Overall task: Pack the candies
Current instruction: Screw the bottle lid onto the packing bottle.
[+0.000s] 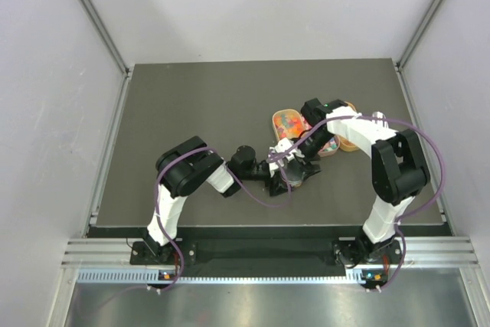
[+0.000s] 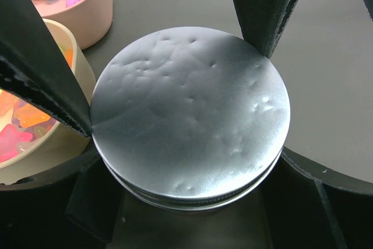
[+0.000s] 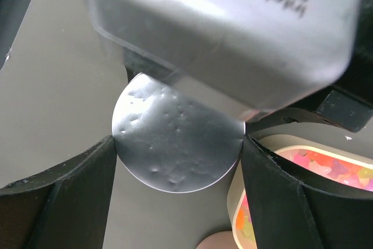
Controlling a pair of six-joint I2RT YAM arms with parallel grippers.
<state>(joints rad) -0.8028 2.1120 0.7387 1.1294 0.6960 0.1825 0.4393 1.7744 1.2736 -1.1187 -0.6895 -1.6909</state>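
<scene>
Top view: the work sits right of centre on the dark surface (image 1: 191,97), well apart from every edge; the widest bare stretch lies to its left and toward the far edge, while the trays (image 1: 274,121) crowd its far right side. The candies (image 1: 289,121) lie in those trays; in the left wrist view you see the cream tray (image 2: 78,80) just beside the jar (image 2: 192,203). Left arm (image 1: 187,168): elbow folded, forearm running right, low over the surface; its gripper (image 2: 189,153) is spread wide, fingers against the jar below the round lid (image 2: 186,103). Right arm (image 1: 394,166): reaches out over the trays, then bends back toward the near edge; its gripper (image 3: 178,138) also stands wide, both fingers (image 3: 64,196) pressed to the lid's rim.
</scene>
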